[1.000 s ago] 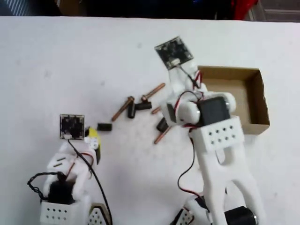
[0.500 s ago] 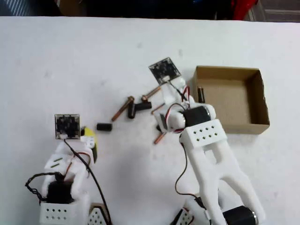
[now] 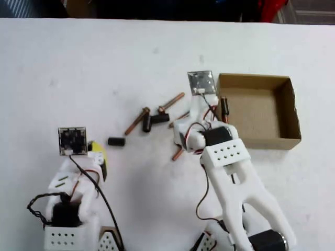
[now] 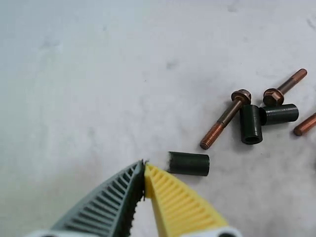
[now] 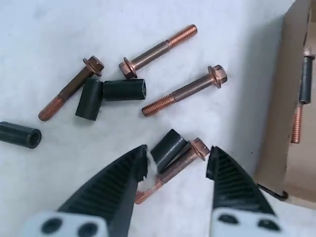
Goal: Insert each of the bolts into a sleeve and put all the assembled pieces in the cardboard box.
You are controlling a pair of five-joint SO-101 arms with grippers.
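My left gripper [image 4: 144,167] is shut and holds nothing, its tips just short of a lone black sleeve [image 4: 188,163] lying on the white table. My right gripper [image 5: 177,159] is open over the pile, with a black sleeve [image 5: 169,146] and a copper bolt [image 5: 173,167] lying side by side between its fingers. Farther out lie three more bolts [image 5: 71,94] [image 5: 158,49] [image 5: 185,91] and two sleeves [image 5: 89,98] [image 5: 124,90]. In the cardboard box [image 3: 285,112], one bolt-and-sleeve piece [image 3: 225,107] rests against the wall nearest the pile.
The box stands to the right of the pile, next to the right arm [image 3: 225,157]. The left arm [image 3: 73,178] sits at the near left. The table edge [image 3: 157,20] runs along the far side, with bare white surface between it and the parts.
The right arm has pulled back toward the near side and its wrist has turned over the pile; the piece in the box is now uncovered. The left arm has shifted slightly left.
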